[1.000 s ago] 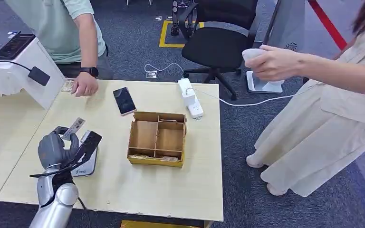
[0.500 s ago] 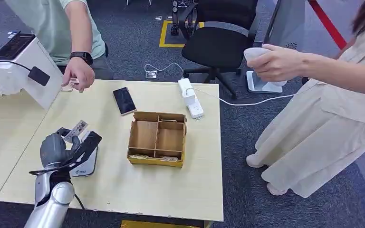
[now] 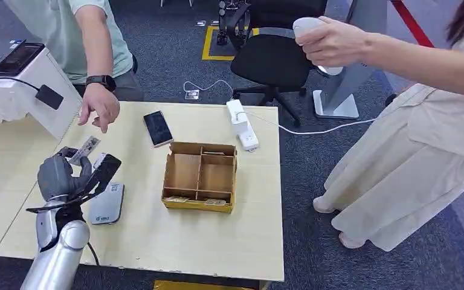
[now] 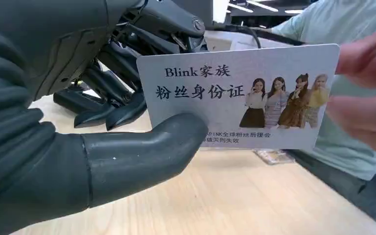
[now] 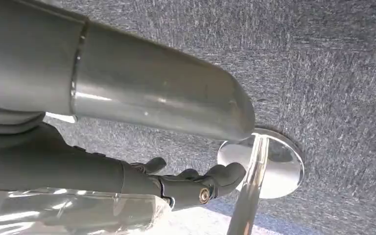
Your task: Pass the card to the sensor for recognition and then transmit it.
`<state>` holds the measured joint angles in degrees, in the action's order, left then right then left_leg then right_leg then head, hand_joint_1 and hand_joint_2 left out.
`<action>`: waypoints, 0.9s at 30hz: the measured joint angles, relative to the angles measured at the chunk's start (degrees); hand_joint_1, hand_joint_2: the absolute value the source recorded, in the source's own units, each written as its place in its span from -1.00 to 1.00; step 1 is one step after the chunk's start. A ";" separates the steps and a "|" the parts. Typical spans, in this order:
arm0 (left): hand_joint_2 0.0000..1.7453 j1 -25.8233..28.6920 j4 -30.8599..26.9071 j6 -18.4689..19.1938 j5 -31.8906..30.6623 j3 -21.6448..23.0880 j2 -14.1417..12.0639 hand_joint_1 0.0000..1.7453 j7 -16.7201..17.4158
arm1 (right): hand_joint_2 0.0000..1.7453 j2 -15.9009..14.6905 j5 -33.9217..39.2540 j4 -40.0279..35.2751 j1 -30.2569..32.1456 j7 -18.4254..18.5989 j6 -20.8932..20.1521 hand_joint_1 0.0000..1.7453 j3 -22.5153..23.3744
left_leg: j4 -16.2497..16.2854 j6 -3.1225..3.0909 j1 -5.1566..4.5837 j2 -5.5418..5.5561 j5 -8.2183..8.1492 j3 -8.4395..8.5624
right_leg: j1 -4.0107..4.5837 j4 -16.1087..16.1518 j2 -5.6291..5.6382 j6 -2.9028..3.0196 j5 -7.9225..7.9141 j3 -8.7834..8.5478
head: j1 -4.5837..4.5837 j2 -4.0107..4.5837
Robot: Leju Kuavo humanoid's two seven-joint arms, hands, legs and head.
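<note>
Change: the card was lifted off the sensor toward the person's hand | Left hand: card pinched tight, above the surface | Right hand: hung down, open and empty | Meaning: scan likely done, handover nearly reached.

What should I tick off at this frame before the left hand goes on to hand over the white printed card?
1. Card held: ok. The left hand pinches the white printed card between thumb and fingers.
2. Card off the sensor: ok. The grey flat card reader lies on the pale wooden table, and the card is raised beside it.
3. Receiver ready: ok. The person's hand with a black watch hangs near the card; blurred fingers show at the card's far edge in the left wrist view.
4. Receiver gripping the card: cannot tell.
5. Reader recognised the card: cannot tell.
6. Right hand idle: ok, hanging over grey carpet, holding nothing.
</note>
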<state>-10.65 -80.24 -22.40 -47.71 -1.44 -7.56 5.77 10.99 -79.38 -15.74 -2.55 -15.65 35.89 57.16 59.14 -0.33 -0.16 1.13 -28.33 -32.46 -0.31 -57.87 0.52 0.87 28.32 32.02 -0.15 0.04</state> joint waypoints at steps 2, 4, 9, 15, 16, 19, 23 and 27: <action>1.00 -0.44 0.02 -0.28 0.06 0.00 0.00 1.00 -0.02 | -1.00 0.00 -0.11 0.04 -0.01 0.00 0.02 -1.00 0.00 | 0.01 0.00 0.00 0.01 0.00 -0.01 | 0.00 0.00 0.00 0.00 0.00 0.01 | 0.00 0.00; 1.00 -1.53 0.11 -0.70 0.26 0.00 -0.04 1.00 -0.24 | -1.00 0.00 -0.26 0.07 -0.05 0.04 0.04 -1.00 0.00 | 0.02 0.00 0.00 0.03 0.00 -0.02 | 0.00 0.00 -0.02 0.00 0.00 0.02 | 0.00 0.02; 1.00 -5.33 1.22 -1.66 0.78 0.00 0.04 1.00 -0.48 | -1.00 0.00 -0.72 0.22 -0.10 0.07 0.11 -1.00 0.00 | 0.02 0.00 0.00 0.03 0.00 -0.02 | 0.00 0.00 -0.02 0.00 0.00 0.02 | 0.00 0.00; 1.00 -8.37 3.85 -2.49 1.55 0.20 0.98 1.00 -1.20 | -1.00 0.00 -1.01 0.48 -0.16 0.26 0.31 -1.00 -0.02 | 0.03 0.00 0.00 0.01 0.00 -0.01 | 0.00 0.00 0.00 0.00 0.00 0.03 | -0.02 0.02; 1.00 -8.72 4.13 -2.49 1.57 0.24 1.14 1.00 -1.18 | -1.00 0.00 -1.01 0.52 -0.16 0.28 0.37 -1.00 -0.02 | 0.03 0.00 0.00 0.01 0.00 -0.01 | 0.00 0.00 0.00 0.00 0.00 0.03 | 0.00 0.02; 1.00 -9.58 5.05 -2.51 2.12 0.78 1.62 1.00 -1.27 | -1.00 0.00 -1.01 0.61 -0.17 0.28 0.57 -1.00 -0.02 | 0.04 0.00 0.00 0.01 0.00 -0.02 | 0.00 0.00 0.01 0.00 0.00 0.03 | 0.00 0.02; 1.00 -10.23 5.62 -2.51 2.49 1.64 2.23 1.00 -1.31 | -1.00 0.00 -1.03 0.66 -0.17 0.28 0.66 -1.00 -0.02 | 0.04 0.00 0.00 -0.01 0.00 -0.02 | 0.00 0.00 0.02 0.00 0.00 0.04 | 0.00 0.02; 1.00 -10.54 5.86 -2.49 2.49 1.99 2.58 1.00 -1.29 | -1.00 0.00 -1.16 0.70 -0.17 0.28 0.66 -1.00 -0.02 | 0.04 0.00 0.00 -0.02 0.00 -0.02 | 0.00 0.00 0.04 0.00 0.00 0.05 | 0.00 0.00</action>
<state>-21.19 -74.38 -24.90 -45.22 0.55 -4.98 4.48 10.99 -80.54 -15.04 -2.73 -15.37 36.54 57.13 59.17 -0.33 -0.17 1.11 -28.34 -32.48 -0.31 -57.87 0.56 0.87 28.32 32.07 -0.15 0.04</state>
